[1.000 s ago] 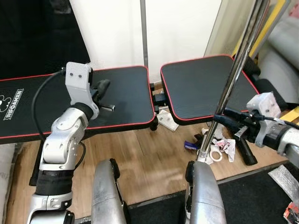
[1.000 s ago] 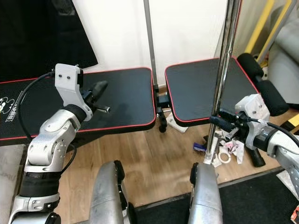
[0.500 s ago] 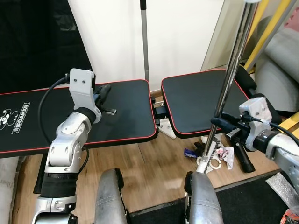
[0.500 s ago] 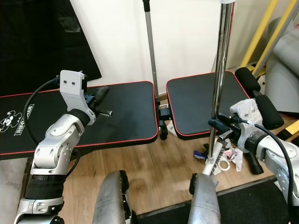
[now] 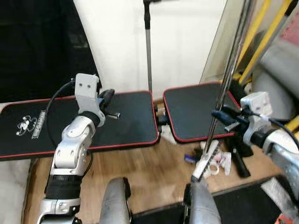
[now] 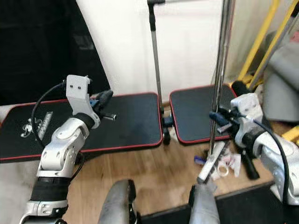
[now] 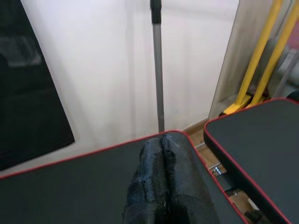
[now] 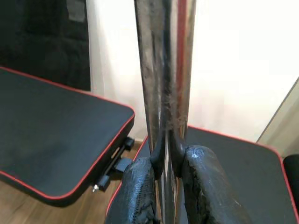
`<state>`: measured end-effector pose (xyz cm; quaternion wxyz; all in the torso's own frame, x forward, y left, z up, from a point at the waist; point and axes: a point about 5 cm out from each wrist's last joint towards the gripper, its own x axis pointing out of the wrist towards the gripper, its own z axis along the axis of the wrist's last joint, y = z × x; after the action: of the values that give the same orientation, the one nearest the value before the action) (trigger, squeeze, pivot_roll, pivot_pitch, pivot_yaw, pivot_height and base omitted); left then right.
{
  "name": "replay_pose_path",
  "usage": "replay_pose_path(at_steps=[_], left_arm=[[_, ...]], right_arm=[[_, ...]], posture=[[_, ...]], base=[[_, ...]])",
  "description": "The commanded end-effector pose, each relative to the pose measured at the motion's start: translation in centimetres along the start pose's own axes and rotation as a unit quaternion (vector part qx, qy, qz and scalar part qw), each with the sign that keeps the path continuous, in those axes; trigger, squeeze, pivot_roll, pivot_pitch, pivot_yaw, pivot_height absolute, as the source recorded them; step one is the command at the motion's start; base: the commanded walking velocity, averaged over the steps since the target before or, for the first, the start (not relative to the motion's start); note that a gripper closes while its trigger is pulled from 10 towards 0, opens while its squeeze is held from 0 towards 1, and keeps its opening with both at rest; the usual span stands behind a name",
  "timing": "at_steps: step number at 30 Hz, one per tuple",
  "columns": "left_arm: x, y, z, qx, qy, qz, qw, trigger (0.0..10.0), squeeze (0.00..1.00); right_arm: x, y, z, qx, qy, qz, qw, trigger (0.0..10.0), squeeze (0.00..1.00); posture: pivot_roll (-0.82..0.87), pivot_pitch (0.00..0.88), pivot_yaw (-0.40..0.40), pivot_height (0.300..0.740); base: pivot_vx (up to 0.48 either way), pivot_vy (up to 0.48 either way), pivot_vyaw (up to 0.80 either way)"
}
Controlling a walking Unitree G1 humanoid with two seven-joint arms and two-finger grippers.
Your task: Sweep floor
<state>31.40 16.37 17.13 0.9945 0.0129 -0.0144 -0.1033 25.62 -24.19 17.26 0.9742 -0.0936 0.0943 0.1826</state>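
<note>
view: head's tilted up since a second ago, more wall showing
right hand [image 5: 223, 120]: still clamped on the broom pole [image 5: 227, 77]
broom head: by the litter [image 5: 216, 161], floor [image 5: 145, 163] unswept
left hand [image 5: 108, 96]: pinched closed, empty, over the black pad [image 5: 126, 126]

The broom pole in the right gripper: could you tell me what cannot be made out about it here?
- Pole top: cut off by the upper edge in both eye views.
- Its foot: blurred, so the head type is unclear.
- Litter beside it: too small and blurred to identify.
- Right gripper in the right wrist view: clamps the pole, hiding the contact.
</note>
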Motion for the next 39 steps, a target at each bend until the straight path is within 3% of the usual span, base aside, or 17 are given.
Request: replay_pose_path(at_steps=[1, 21, 30, 39], left_arm=[[-0.2, 0.6, -0.8, 0.001, 0.013, 0.031, 0.999, 10.0, 0.0], [-0.8, 0.1, -3.2, 0.0, 0.046, 0.018, 0.999, 10.0, 0.0], [-0.3, -2.3, -3.3, -0.016, 0.037, -0.029, 0.999, 10.0, 0.0], [0.8, -2.6, -2.6, -0.027, 0.019, -0.029, 0.999, 10.0, 0.0]], right_arm=[[-0.1, 0.2, 0.2, -0.003, -0.002, -0.004, 1.0, 10.0, 0.0], [0.2, 1.3, -2.2, 0.023, 0.046, -0.032, 0.998, 10.0, 0.0], [0.8, 1.5, -2.0, 0.027, 0.035, -0.057, 0.997, 10.0, 0.0], [1.7, 1.4, -1.5, 0.024, 0.029, -0.072, 0.997, 10.0, 0.0]], posture=[[0.06, 0.0, -0.029, 0.655], [0.06, 0.0, -0.02, 0.715], [0.05, 0.0, -0.026, 0.74], [0.04, 0.0, -0.028, 0.74]], base=[[0.0, 0.0, 0.0], [0.0, 0.0, 0.0], [0.0, 0.0, 0.0], [0.0, 0.0, 0.0]])
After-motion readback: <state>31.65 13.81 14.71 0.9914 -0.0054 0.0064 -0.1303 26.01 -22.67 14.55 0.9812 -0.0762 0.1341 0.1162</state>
